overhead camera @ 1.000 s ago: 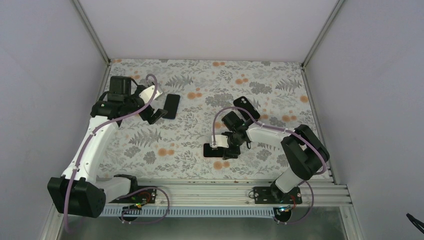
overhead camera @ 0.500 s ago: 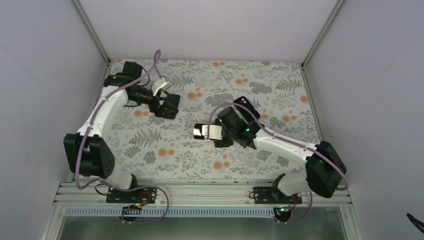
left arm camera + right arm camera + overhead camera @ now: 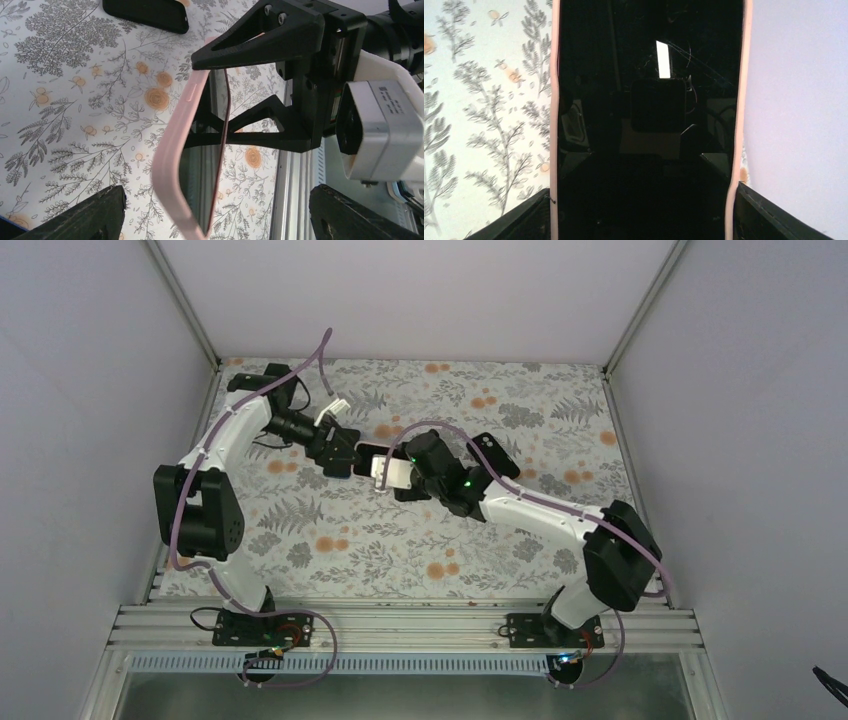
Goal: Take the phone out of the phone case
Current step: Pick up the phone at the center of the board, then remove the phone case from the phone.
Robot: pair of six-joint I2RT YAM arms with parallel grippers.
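The phone case (image 3: pixel 172 150) is pink and is held in the air above the floral tabletop (image 3: pixel 300 530), towards its far half. The phone (image 3: pixel 649 125) sits inside the phone case, its dark screen framed by the pink rim on both long sides.

Right gripper (image 3: pixel 642 190): the fingers (image 3: pixel 260 40) are clenched on the phone case, one on each long edge. The right wrist view looks straight along the screen from the gripped end of the phone case.

Left gripper (image 3: pixel 216 192): the fingers (image 3: pixel 95 215) are released and spread wide. In the left wrist view the free end of the phone case points between them, with no contact visible on either side. In the top view this gripper is just to the left of the phone case, facing the right gripper across it.

In the left wrist view the phone case appears edge-on, its free end bowed slightly away from the phone's edge.

A black flat device (image 3: pixel 497 452) lies on the tabletop to the right of the phone case, partly covered by the right arm
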